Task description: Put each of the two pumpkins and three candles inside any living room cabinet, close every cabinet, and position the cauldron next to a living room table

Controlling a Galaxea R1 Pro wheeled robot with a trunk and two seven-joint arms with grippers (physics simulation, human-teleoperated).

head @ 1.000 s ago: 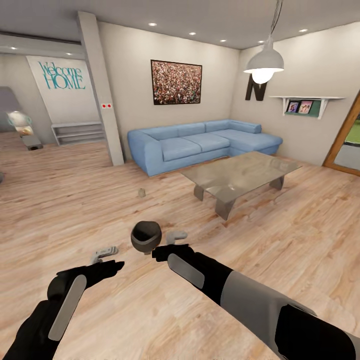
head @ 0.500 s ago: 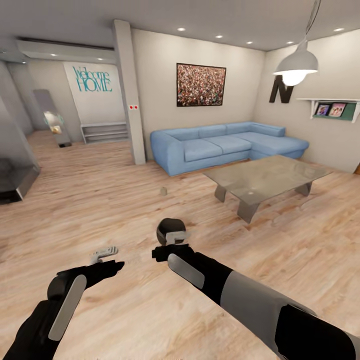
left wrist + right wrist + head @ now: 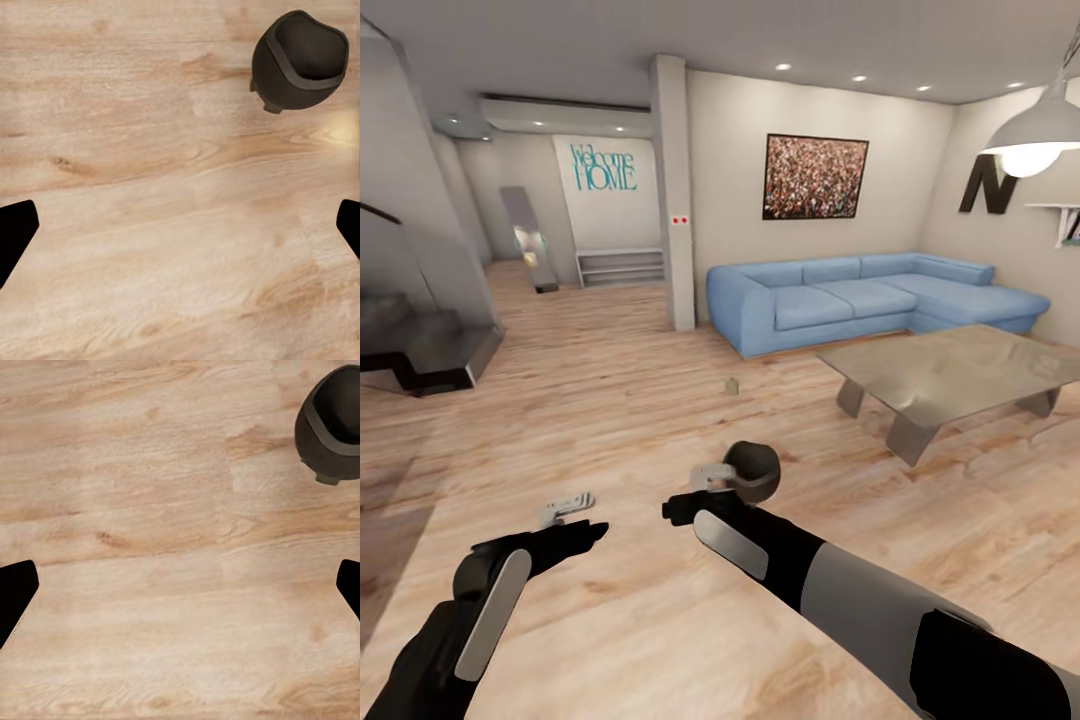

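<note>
Out on the plank floor, the view is swinging left while both open, empty pincers, left pincer and right pincer, hover near the cauldron, which is sitting well short of the coffee table.

The black cauldron stood upright on the wood floor, well apart from the table. A small candle sat on the floor near the sofa.

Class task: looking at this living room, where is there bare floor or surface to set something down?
Free: the smooth grey-green coffee table top, and the wood plank floor between the grey pillar and the table. Tighter: around the matte black cauldron by the right gripper.
</note>
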